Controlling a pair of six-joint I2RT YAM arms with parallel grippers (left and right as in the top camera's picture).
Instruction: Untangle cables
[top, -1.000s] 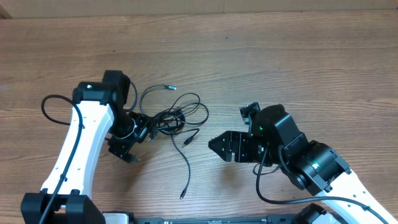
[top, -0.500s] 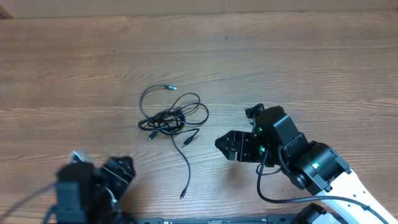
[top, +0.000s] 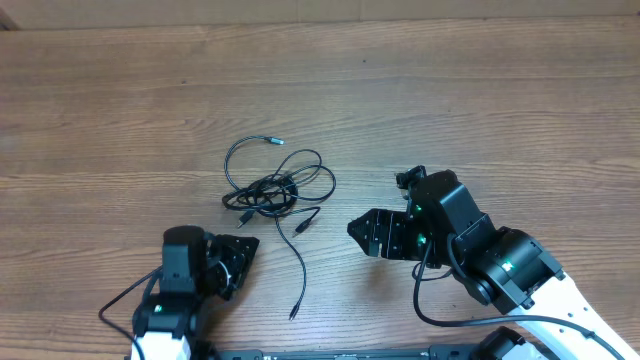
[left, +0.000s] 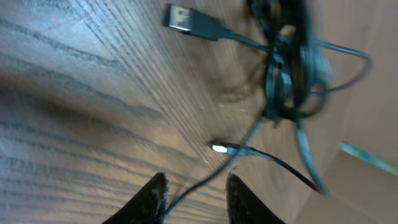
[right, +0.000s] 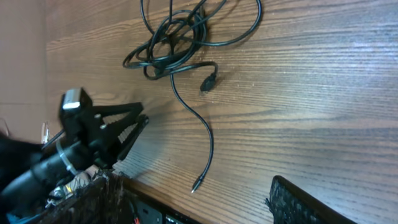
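Seen from overhead, a knot of thin black cables (top: 275, 188) lies on a wooden table (top: 480, 100), just to the nine o'clock side of centre. One silver-tipped plug (top: 277, 141) lies at the knot's twelve o'clock, and one long loose strand (top: 301, 265) trails toward six o'clock. The left gripper (top: 250, 246) sits at the knot's seven o'clock, its two fingers a narrow gap apart and holding nothing, while the right gripper (top: 354, 230) sits at four o'clock, jaws spread and empty, apart from the cables.
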